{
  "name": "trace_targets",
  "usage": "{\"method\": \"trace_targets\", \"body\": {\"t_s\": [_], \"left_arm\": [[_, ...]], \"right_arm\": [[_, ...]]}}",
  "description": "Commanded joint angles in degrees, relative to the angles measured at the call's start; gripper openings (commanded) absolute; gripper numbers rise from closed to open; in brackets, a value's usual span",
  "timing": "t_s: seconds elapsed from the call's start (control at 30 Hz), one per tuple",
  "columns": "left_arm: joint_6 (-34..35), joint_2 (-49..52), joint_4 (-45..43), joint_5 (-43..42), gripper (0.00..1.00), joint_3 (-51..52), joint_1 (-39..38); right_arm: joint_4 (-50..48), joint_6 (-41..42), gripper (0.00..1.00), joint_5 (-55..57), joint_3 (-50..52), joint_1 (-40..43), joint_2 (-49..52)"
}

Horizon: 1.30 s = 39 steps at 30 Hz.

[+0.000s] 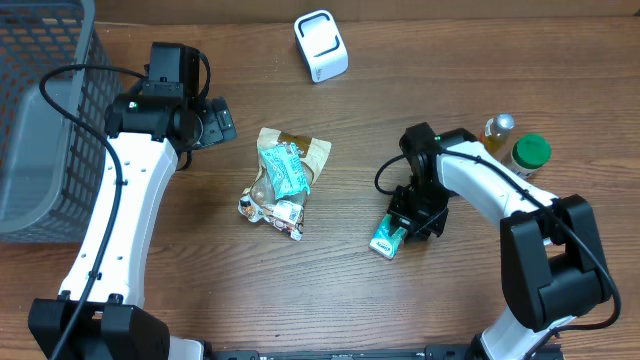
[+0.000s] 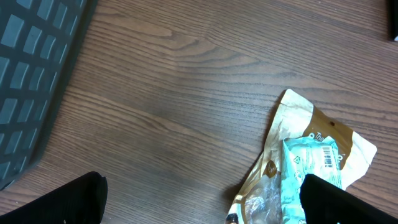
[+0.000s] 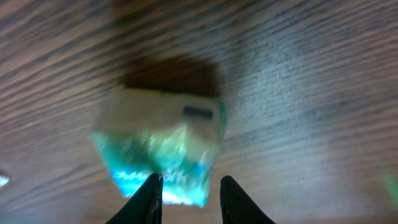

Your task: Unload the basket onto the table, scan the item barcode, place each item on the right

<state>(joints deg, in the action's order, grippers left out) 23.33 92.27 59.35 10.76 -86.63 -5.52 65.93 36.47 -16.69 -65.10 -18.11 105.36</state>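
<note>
A small teal and white box (image 1: 386, 238) lies on the wooden table right of centre. My right gripper (image 1: 408, 222) is down over its right end. The right wrist view is blurred: the box (image 3: 161, 143) fills the middle and its near corner reaches in between the narrowed jaws of the right gripper (image 3: 189, 194). Contact cannot be made out. A crumpled tan and teal snack bag (image 1: 283, 180) lies mid-table, and a barcode shows on this bag (image 2: 305, 165) in the left wrist view. My left gripper (image 2: 202, 202) hangs open over bare wood left of it. A white scanner (image 1: 321, 45) stands at the back.
A grey mesh basket (image 1: 40, 120) fills the far left; its wall (image 2: 31, 74) shows in the left wrist view. A yellow bottle (image 1: 498, 130) and a green-capped jar (image 1: 531, 152) stand behind the right arm.
</note>
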Motion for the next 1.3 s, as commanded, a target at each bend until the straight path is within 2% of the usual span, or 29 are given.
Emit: {"method": "trace_targets", "body": {"t_s": [0.0, 0.07, 0.2, 0.3, 0.4, 0.5, 0.67, 0.77, 0.87, 0.9, 0.93, 1.0, 1.03, 1.13, 1.27], "left_arm": [[-1.51, -0.07, 0.00, 0.15, 1.00, -0.59, -0.17], [-1.51, -0.07, 0.02, 0.15, 1.00, -0.59, -0.17], [-1.51, -0.07, 0.00, 0.15, 0.99, -0.59, -0.17], [-1.51, -0.07, 0.00, 0.15, 1.00, -0.59, -0.17], [-1.51, -0.07, 0.00, 0.15, 1.00, -0.59, -0.17], [-1.51, -0.07, 0.00, 0.15, 1.00, -0.59, -0.17], [-1.51, -0.07, 0.00, 0.15, 1.00, -0.59, -0.17], [-1.51, -0.07, 0.00, 0.15, 1.00, -0.59, -0.17], [-1.51, -0.07, 0.00, 0.15, 1.00, -0.59, -0.17], [-1.51, -0.07, 0.00, 0.15, 1.00, -0.59, -0.17], [-1.51, -0.07, 0.00, 0.15, 1.00, -0.59, -0.17], [-1.51, -0.07, 0.00, 0.15, 1.00, -0.59, -0.17], [-1.51, -0.07, 0.00, 0.15, 0.99, -0.59, -0.17], [-1.51, -0.07, 0.00, 0.15, 1.00, -0.59, -0.17], [-1.51, -0.07, 0.00, 0.15, 1.00, -0.59, -0.17]], "right_arm": [[-1.84, 2.10, 0.27, 0.55, 2.38, -0.33, -1.22], [-3.19, 2.86, 0.26, 0.48, 3.06, -0.31, -1.22], [-9.03, 3.56, 0.18, -2.56, 3.17, -0.31, -1.22], [-14.01, 8.79, 0.11, -2.73, 3.17, -0.31, -1.22], [-18.47, 13.35, 0.11, -2.67, 3.17, -0.31, -1.22], [-23.23, 16.26, 0.15, -2.71, 3.17, -0.31, -1.22], [-24.33, 15.58, 0.31, -3.96, -0.13, 0.13, -1.27], [-21.62, 11.15, 0.42, -3.80, -3.98, 0.28, -1.27], [-20.48, 6.27, 0.44, -3.58, -6.47, 0.26, -1.29], [-20.72, 4.04, 0.43, -3.56, -6.82, 0.04, -1.29], [-20.83, 2.51, 0.35, -3.61, -6.97, -0.22, -1.27], [-20.59, 2.21, 0.11, -3.63, -6.97, -1.01, -1.27], [-20.59, 2.19, 0.04, -3.56, -6.97, -1.77, -1.27], [-21.84, 2.23, 0.04, -1.40, -6.97, -4.70, -1.27], [-25.24, 4.24, 0.04, 8.26, -6.95, -9.97, -1.11]]}}
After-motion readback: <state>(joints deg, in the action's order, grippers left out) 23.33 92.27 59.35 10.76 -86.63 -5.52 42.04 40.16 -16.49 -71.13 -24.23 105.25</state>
